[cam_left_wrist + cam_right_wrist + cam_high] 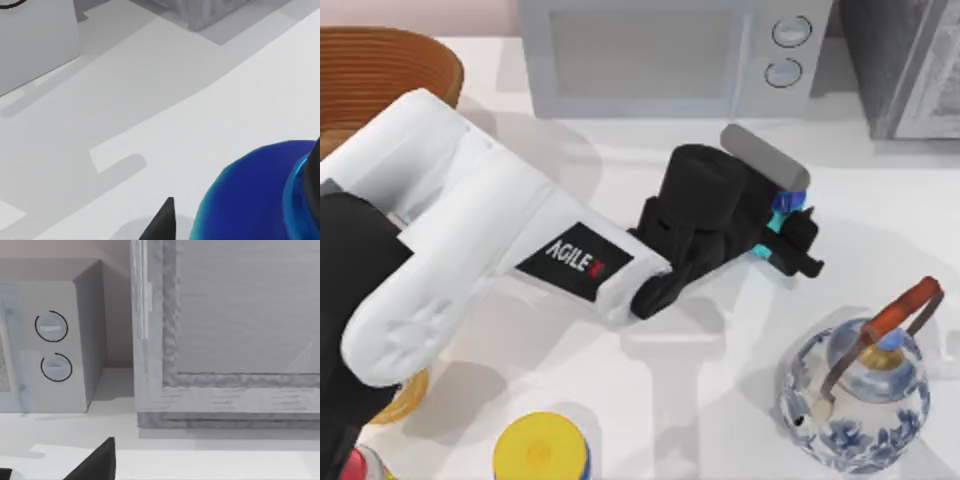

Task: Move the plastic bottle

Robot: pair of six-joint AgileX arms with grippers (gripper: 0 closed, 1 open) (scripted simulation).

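The plastic bottle (780,217) stands right of the table's middle, mostly hidden under my left gripper (803,243); slivers of its turquoise body show beside the black fingers. In the left wrist view its dark blue shoulder (245,200) is very close, with the black cap at the frame's edge. One black fingertip (164,222) stands a little apart from the bottle's side. The left gripper is open, its fingers on either side of the bottle. My right gripper (50,471) is parked off to the side, open, facing the back wall.
A microwave (660,55) and a grey cabinet (910,60) line the back. A blue-and-white teapot (855,395) stands just in front and right of the bottle. A yellow-lidded can (540,450) is at the front left, a wicker basket (380,65) at the back left.
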